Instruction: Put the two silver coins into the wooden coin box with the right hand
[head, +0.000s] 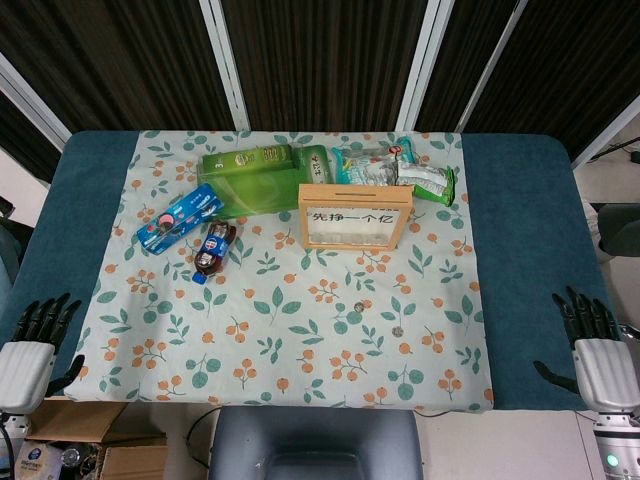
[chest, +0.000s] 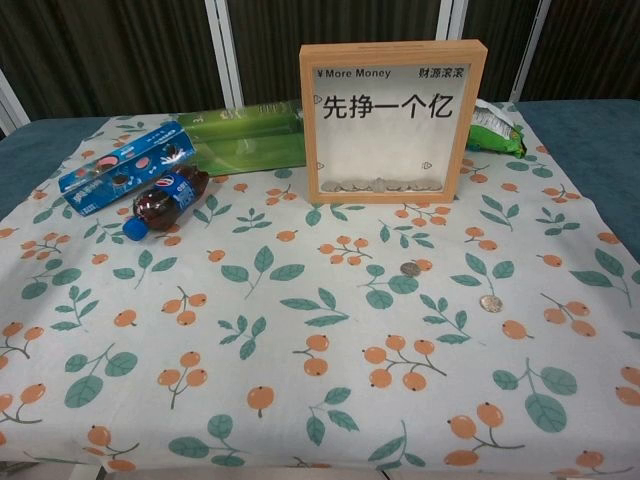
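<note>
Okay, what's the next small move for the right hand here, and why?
Probably reach the right hand in toward the nearer coin. Both coins lie on the cloth before the coin box, the other coin closer to it, and the hand holds nothing, at the table's edge.

Two coins (chest: 411, 269) (chest: 490, 303) lie before the coin box (chest: 392, 120) on the cloth (chest: 300, 380).

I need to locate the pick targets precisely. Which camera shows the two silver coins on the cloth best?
The chest view: the nearer coin and farther coin appear large and clear on the floral cloth, in front of the wooden coin box. The head view shows them only as tiny specks.
</note>
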